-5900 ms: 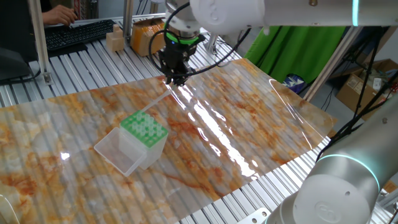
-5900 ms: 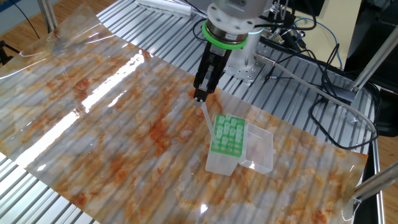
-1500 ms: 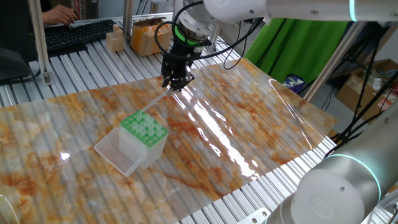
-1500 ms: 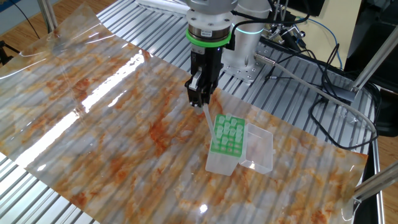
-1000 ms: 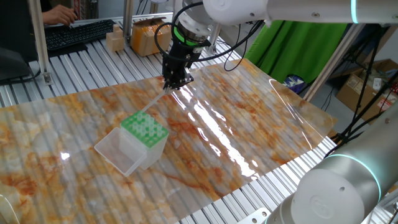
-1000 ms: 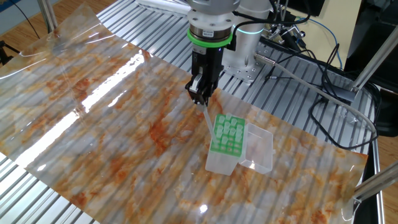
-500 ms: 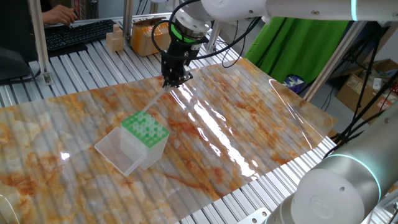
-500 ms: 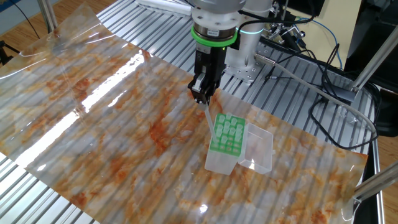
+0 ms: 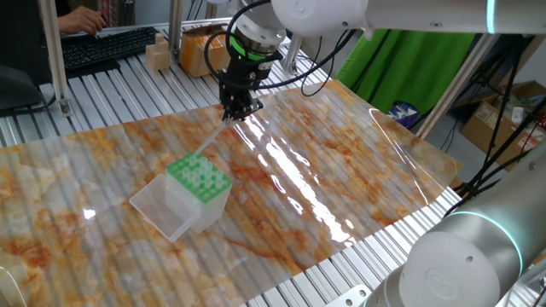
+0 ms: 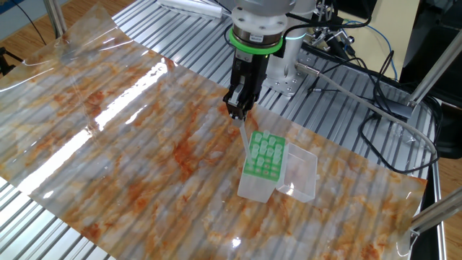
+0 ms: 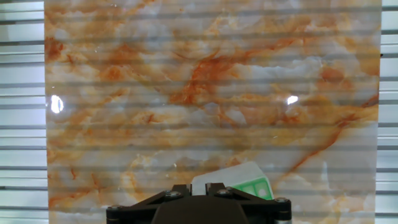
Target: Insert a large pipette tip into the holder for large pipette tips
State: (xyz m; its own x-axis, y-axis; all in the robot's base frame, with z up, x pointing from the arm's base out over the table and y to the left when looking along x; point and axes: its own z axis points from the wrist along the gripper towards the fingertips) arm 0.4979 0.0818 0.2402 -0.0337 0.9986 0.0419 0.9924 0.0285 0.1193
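My gripper [image 9: 237, 111] is shut on the wide end of the large pipette tip [image 9: 212, 136], a thin translucent cone slanting down toward the holder. In the other fixed view the gripper [image 10: 238, 113] hangs just above and behind the holder, with the tip [image 10: 245, 133] pointing down at its near edge. The holder for large pipette tips [image 9: 198, 175] is a clear box with a green perforated rack [image 10: 264, 155]. Its clear lid [image 10: 302, 173] lies open beside it. In the hand view the fingers [image 11: 180, 191] sit at the bottom edge with the green rack [image 11: 256, 186] just beyond; the tip is not discernible there.
An orange-and-white marbled sheet [image 9: 341, 162] covers the slatted metal table. Boxes [image 9: 196, 47] and a keyboard [image 9: 102, 47] stand behind the table's far edge. Cables and the arm's base [image 10: 289, 68] are close behind the holder.
The gripper has tilted and shifted slightly sideways above the holder's edge, carrying the tip with it. The holder has not moved.
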